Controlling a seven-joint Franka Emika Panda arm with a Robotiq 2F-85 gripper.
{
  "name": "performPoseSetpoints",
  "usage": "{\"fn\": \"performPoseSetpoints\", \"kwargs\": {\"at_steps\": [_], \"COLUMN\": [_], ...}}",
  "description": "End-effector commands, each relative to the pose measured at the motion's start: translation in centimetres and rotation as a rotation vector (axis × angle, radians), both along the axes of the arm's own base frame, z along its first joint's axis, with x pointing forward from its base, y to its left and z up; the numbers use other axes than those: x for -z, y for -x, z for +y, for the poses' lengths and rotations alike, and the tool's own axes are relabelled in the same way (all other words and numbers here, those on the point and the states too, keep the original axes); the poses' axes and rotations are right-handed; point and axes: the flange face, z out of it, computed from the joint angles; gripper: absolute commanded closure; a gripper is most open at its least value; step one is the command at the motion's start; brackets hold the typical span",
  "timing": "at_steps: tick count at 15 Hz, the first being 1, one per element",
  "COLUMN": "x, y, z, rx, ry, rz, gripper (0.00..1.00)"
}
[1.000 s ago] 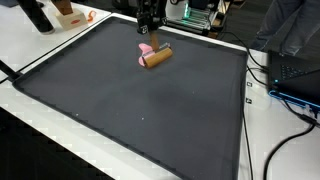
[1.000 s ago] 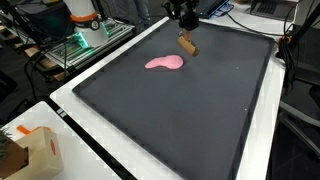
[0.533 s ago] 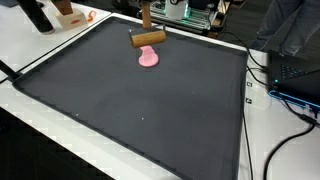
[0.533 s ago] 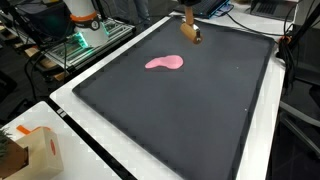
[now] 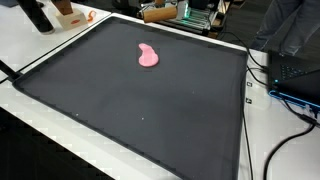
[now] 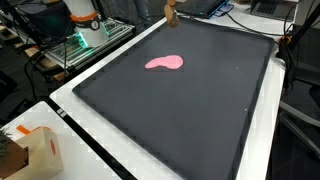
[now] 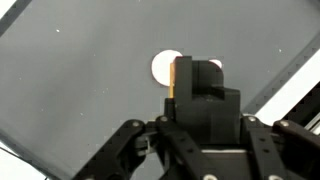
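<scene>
A pink, flat blob (image 5: 148, 56) lies on the black mat (image 5: 150, 110) near its far edge, and shows in both exterior views (image 6: 165, 63). A brown wooden piece (image 5: 157, 14) hangs high above the mat's far edge, at the very top of both exterior views (image 6: 172, 9). The arm above it is cut off by the frame. In the wrist view my gripper (image 7: 196, 82) is shut on this piece, of which only an orange-brown edge (image 7: 172, 78) shows beside the dark fingers. Far below them the blob appears as a pale round patch (image 7: 163, 67).
The mat sits on a white table (image 5: 60, 45). Cables (image 5: 290, 110) and a dark device (image 5: 300, 75) lie along one side. A cardboard box (image 6: 30, 150) stands at a near corner. Electronics with green lights (image 6: 85, 40) stand beyond the mat's edge.
The gripper has risen from well above the mat beside the pink blob, carrying the brown piece up and toward the far edge. The blob has stayed in place.
</scene>
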Motion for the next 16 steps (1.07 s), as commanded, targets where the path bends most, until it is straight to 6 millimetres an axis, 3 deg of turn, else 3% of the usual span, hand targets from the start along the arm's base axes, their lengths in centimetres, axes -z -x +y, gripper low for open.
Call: {"fn": "performPoseSetpoints", "kwargs": {"at_steps": [1, 7, 8, 9, 16], "x": [-0.3, -0.2, -0.2, -0.2, 0.4], "y": [0.1, -0.1, -0.2, -0.9, -6.9], "z": [0.2, 0.4, 0.4, -0.1, -7.7], "rx": [0.009, 0.019, 0.019, 0.062, 0.408], "ry": [0.006, 0.008, 0.008, -0.015, -0.229], "rz": [0.015, 0.026, 0.026, 0.022, 0.051], "gripper": [0.51, 0.51, 0.76, 0.76, 0.76]}}
